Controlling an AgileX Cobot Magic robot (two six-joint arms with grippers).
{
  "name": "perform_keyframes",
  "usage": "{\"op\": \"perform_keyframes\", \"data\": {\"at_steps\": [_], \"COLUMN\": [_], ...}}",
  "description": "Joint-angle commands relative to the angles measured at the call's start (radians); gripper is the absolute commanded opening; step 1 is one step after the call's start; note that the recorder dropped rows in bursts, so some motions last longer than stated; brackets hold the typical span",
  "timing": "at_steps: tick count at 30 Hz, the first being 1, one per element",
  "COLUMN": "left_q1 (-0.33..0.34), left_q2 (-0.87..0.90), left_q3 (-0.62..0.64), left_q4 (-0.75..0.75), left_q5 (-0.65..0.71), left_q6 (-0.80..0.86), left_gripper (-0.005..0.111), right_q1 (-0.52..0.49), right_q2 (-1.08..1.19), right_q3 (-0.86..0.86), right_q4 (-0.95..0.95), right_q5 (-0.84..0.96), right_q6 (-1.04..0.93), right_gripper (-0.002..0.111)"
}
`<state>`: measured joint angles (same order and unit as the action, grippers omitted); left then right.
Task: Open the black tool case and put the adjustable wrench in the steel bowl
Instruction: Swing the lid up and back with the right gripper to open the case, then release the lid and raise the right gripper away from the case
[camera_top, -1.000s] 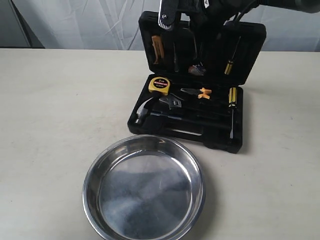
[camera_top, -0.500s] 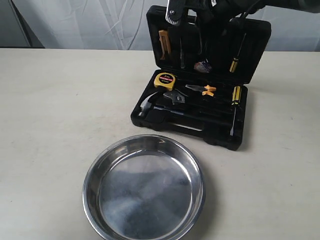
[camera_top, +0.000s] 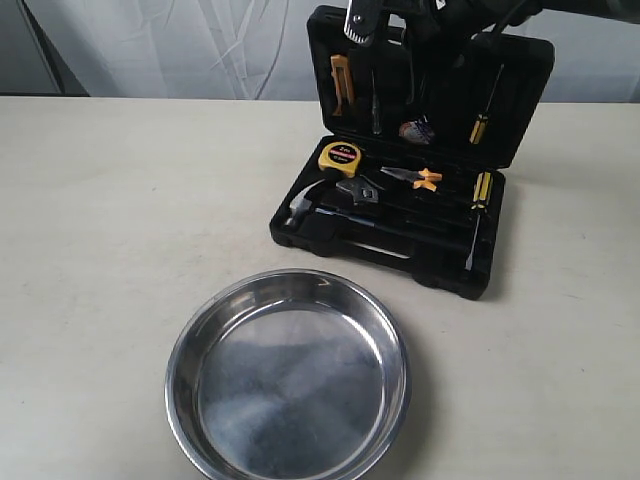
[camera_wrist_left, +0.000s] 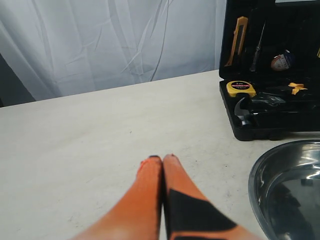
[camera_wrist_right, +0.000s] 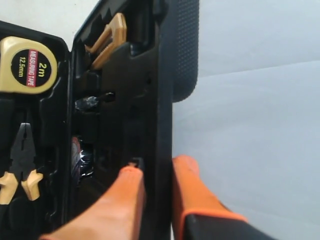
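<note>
The black tool case (camera_top: 440, 268) lies open on the table, its lid (camera_top: 522, 105) standing upright at the back. My right gripper (camera_wrist_right: 157, 167) is shut on the lid's top edge, one finger inside and one outside. The adjustable wrench (camera_top: 358, 190), silver-headed with a black handle, rests in the case's tray beside the hammer; the left wrist view shows the wrench (camera_wrist_left: 271, 100) too. The steel bowl (camera_top: 290, 380) sits empty in front of the case. My left gripper (camera_wrist_left: 162, 159) is shut on nothing, well above bare table left of the bowl (camera_wrist_left: 260, 175).
The tray also holds a yellow tape measure (camera_top: 341, 157), a claw hammer (camera_top: 303, 206), orange-handled pliers (camera_top: 415, 179) and a yellow-handled screwdriver (camera_top: 478, 200). An orange utility knife (camera_top: 341, 78) is clipped in the lid. A white curtain (camera_top: 150, 45) hangs behind the table.
The whole case has slid to the right and a little farther back, with my right gripper still holding the lid's top edge. The bowl has not moved.
</note>
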<state>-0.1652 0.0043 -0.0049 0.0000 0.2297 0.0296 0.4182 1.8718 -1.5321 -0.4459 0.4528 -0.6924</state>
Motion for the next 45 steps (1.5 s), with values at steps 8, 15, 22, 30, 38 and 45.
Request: {"op": "perform_keyframes", "data": {"at_steps": [8,15,22,30,38,45], "left_q1": [-0.007,-0.007,-0.007,-0.007,-0.007,-0.007], "left_q2": [-0.004,-0.004,-0.004,-0.004,-0.004,-0.004], "left_q3": [0.005,0.005,0.005,0.005,0.005,0.005], "left_q4": [0.000,0.000,0.000,0.000,0.000,0.000], "left_q5": [-0.004,-0.004,-0.004,-0.006,-0.006,-0.006], "left_q6": [0.000,0.000,0.000,0.000,0.000,0.000], "left_gripper": [0.000,0.000,0.000,0.000,0.000,0.000], "right_q1": [-0.011,-0.023,-0.106,-0.148,-0.150,-0.146], "right_q2": [-0.012,0.009,0.136,0.175,0.175,0.162], "right_q3": [-0.011,-0.011,-0.011,-0.017,-0.159,-0.262], "right_q4": [-0.073,-0.129,-0.159,-0.267,-0.288,-0.176], "right_q5": [-0.071,-0.080,-0.138,-0.216,-0.163,-0.060], "right_q6": [-0.003,0.066,0.086,0.106,0.247,0.402], "right_gripper": [0.040,0.038,0.038,0.038,0.038,0.038]}}
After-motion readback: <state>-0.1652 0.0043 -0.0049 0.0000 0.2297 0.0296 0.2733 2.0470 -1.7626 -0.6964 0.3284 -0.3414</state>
